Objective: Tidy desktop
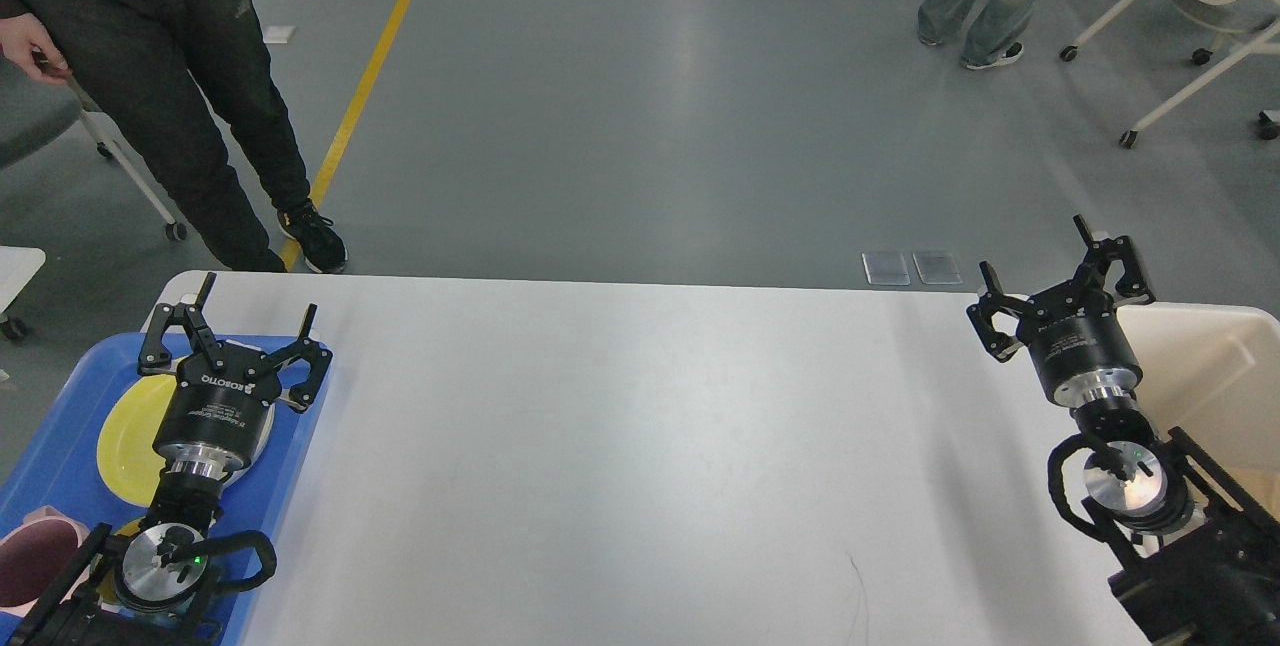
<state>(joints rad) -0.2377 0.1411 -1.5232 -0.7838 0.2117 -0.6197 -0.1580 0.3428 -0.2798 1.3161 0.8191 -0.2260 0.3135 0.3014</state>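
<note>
The desktop [650, 446] is plain white. A yellow plate [125, 441] lies in a blue tray [60, 426]. The bin [1215, 366] is cream.

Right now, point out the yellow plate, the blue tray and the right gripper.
yellow plate [125, 436]: head view, its bare left part.
blue tray [300, 426]: head view, its right rim.
right gripper [1060, 276]: head view, midway between its fingertips.

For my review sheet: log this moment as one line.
left claw open over blue plastic tray | right claw open, beside cream plastic bin | white rectangular desktop bare between arms
</note>
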